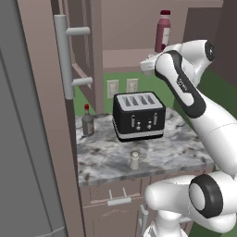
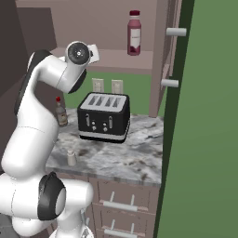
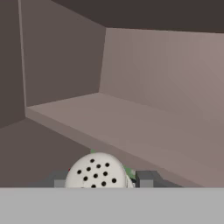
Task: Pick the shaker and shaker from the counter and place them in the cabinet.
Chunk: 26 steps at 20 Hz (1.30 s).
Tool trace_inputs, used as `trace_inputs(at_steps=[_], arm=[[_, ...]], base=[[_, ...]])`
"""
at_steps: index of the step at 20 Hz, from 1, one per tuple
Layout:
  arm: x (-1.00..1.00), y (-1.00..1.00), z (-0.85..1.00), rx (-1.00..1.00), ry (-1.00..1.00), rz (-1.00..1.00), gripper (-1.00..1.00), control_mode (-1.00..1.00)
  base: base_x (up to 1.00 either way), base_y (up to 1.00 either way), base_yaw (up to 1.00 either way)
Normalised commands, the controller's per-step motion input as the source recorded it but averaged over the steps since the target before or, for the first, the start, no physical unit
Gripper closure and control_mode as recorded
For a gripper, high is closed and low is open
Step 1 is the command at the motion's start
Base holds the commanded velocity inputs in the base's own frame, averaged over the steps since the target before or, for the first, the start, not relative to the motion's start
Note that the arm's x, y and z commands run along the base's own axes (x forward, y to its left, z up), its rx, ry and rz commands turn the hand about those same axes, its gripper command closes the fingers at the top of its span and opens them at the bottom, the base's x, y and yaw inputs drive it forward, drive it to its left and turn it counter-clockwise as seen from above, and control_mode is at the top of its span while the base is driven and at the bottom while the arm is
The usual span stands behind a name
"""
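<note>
A beige-grey shaker (image 3: pixel 97 169) with a dotted, rounded cap sits between my fingertips in the hand view, and my gripper (image 3: pixel 103 180) is shut on it. The hand is raised in front of the open cabinet, level with its flat shelf board (image 3: pixel 131 127), and the shaker is still short of the shelf's front edge. From the base views my white hand (image 1: pixel 148 64) (image 2: pixel 93 51) reaches toward the cabinet shelf (image 1: pixel 122 58) (image 2: pixel 116 58). The other shaker (image 1: pixel 134 160) (image 2: pixel 71 157) stands upright near the front edge of the marble counter (image 1: pixel 106 159).
A black toaster (image 1: pixel 139 115) (image 2: pixel 103 116) fills the counter's middle. A dark red-capped bottle (image 1: pixel 87 121) (image 2: pixel 60 113) stands at the back left. A tall maroon bottle (image 1: pixel 163 30) (image 2: pixel 134 32) is on the shelf. The open door's bar handle (image 1: pixel 64 55) juts out at left. Drawers (image 2: pixel 121 200) lie below.
</note>
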Motion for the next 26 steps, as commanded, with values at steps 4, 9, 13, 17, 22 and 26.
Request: trace_inputs(at_steps=[4,9,13,17,22,26], arm=[[0.26,-0.02,0.00,0.00,0.00,0.00,1.00,-1.00],[0.20,-0.03,0.01,0.01,0.00,0.00,1.00,-1.00],[0.19,-0.02,0.08,0.04,0.00,0.00,1.00,-1.00],[0.26,-0.06,0.13,0.01,0.00,0.00,1.00,-1.00],[0.31,-0.05,0.07,0.00,0.00,0.00,1.00,-1.00],[0.39,-0.04,0.01,0.01,0.00,0.00,1.00,-1.00]], base=[[0.00,0.00,0.00],[0.00,0.00,0.00],[0.00,0.00,0.00],[0.00,0.00,0.00],[0.00,0.00,0.00],[0.00,0.00,0.00]])
